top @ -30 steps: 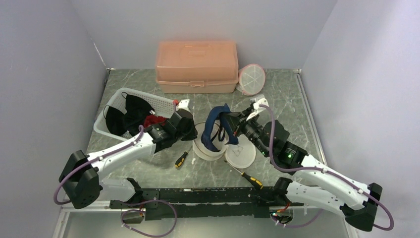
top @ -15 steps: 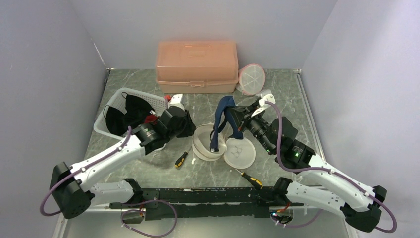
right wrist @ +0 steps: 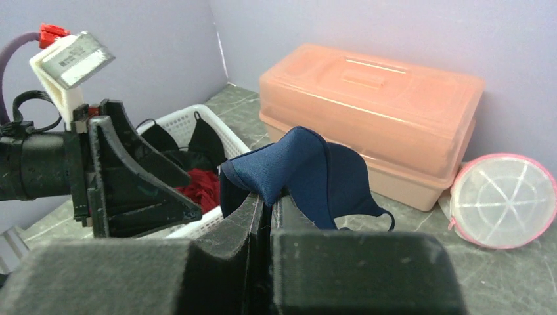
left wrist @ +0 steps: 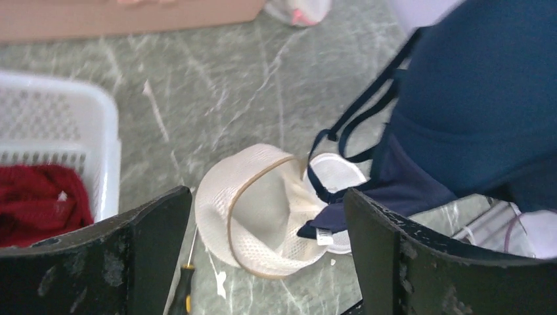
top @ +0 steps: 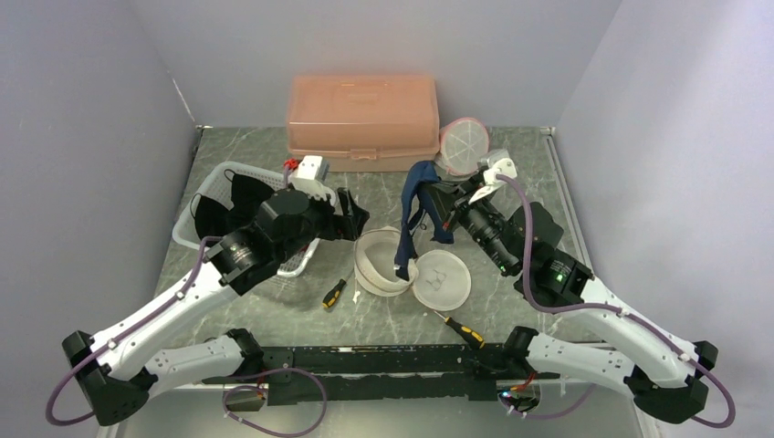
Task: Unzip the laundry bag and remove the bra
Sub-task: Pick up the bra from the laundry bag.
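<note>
Two fingers of the right gripper (right wrist: 269,197) are pressed together on a fold of the navy blue padded bra (right wrist: 295,164); I read this in the right wrist view, where the fabric drapes over both fingertips. In the top view the right gripper (top: 441,196) holds the bra (top: 422,187) raised off the table, above and behind the round white mesh laundry bag (top: 379,260). The bag lies open on the grey marbled table (top: 511,155), its flat half folded out to the right. The bra hangs down from the grip, and its lower end with a white label reaches the bag's rim. I cannot tell whether it touches the mesh.

The left gripper (top: 351,219) is spread wide and carries nothing. It hovers just left of the bag, beside the white perforated plastic basket (top: 301,187). In the left wrist view the laundry bag (left wrist: 249,210) shows between the left gripper's (left wrist: 263,203) fingers, with the bra (left wrist: 460,118) at upper right.

A yellow-and-black-handled screwdriver (top: 334,292) lies just left of the bag.
</note>
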Controlling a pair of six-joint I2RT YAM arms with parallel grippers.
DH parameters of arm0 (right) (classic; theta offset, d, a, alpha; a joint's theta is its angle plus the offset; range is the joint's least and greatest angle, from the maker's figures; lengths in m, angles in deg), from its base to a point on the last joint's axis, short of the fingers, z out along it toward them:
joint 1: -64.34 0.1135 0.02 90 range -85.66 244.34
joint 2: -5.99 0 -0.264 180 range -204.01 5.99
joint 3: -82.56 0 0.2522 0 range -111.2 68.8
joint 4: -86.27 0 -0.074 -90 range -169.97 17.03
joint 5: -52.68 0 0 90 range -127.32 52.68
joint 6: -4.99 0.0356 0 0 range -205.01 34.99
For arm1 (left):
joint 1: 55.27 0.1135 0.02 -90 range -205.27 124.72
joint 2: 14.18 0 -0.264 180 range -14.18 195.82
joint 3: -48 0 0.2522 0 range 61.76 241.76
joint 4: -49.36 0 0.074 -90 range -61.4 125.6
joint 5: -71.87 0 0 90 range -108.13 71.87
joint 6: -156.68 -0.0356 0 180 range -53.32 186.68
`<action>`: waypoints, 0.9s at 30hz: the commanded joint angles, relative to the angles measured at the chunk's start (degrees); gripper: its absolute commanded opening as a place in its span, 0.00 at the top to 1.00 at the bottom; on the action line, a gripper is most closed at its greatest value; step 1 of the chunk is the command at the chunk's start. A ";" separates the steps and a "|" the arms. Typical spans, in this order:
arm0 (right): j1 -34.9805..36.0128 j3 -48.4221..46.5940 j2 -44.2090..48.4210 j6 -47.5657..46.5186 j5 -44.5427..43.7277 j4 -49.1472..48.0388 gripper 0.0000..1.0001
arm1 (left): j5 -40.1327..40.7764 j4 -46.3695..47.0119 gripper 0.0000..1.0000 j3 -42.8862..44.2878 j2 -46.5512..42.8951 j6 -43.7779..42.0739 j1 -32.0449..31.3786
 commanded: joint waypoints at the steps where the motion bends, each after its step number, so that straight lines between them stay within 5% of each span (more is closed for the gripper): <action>1: -0.08 -4.65 -0.96 -0.21 2.19 0.06 1.00 | -11.88 14.60 0.08 -1.17 -2.71 -10.27 -0.04; 8: -0.09 -7.85 -3.16 2.78 2.63 2.20 1.00 | -29.26 24.56 0.07 -0.92 -2.39 -20.41 -0.04; 13: -0.06 -9.63 -4.41 4.43 2.88 2.93 1.00 | -34.21 23.78 0.07 1.76 0.02 -24.54 -0.11; 27: -0.08 -11.94 -7.07 7.67 4.83 3.44 1.00 | -21.85 24.89 0.07 1.90 5.33 -28.06 -3.31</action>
